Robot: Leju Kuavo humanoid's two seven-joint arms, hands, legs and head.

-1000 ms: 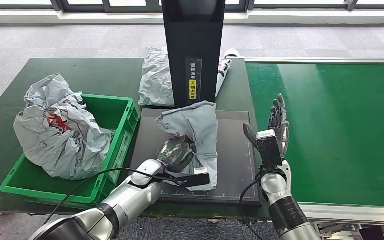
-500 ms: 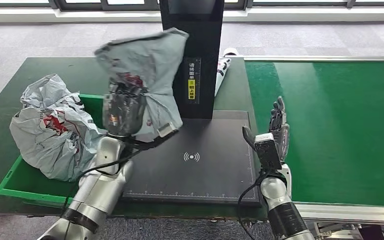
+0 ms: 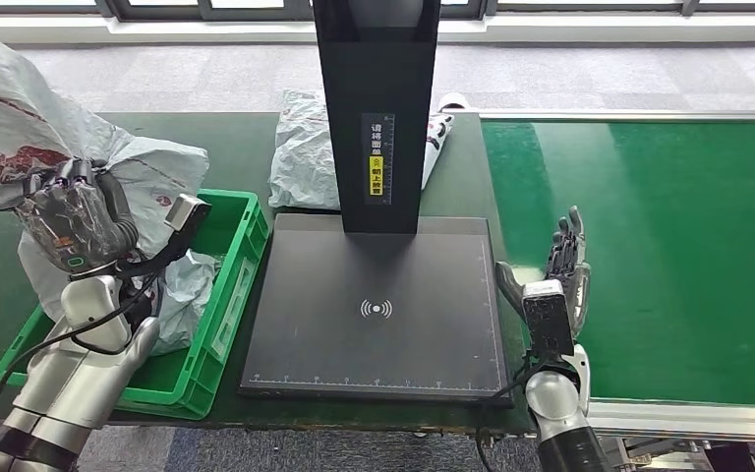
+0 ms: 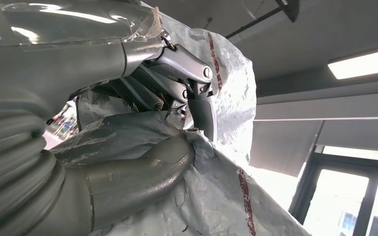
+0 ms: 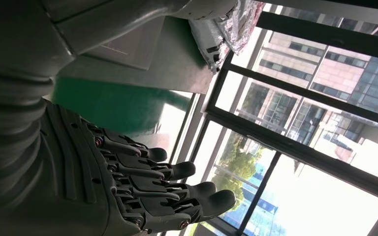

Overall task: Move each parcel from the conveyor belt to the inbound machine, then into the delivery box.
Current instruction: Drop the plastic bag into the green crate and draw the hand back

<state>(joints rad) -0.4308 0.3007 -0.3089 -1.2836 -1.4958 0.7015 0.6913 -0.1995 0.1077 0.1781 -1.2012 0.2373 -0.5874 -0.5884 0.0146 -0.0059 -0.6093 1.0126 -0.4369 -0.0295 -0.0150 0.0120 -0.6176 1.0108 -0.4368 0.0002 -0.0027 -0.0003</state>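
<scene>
Parcel point(image 3: 20, 128) hanging bunched in left hand point(image 3: 69, 221), gripping it above green box point(image 3: 218, 295); right hand point(image 3: 562, 270) hovering spread, empty, beside belt point(image 3: 668, 226).

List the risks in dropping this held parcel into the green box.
1. The left hand holds the grey parcel high above the green box, toward its outer end. Released here, it might land partly on the rim or the table.
2. Another crumpled parcel already lies in the box, so the new one could pile high and slide off.
3. The bag's loose film bunches around the fingers and might snag on release.
</scene>
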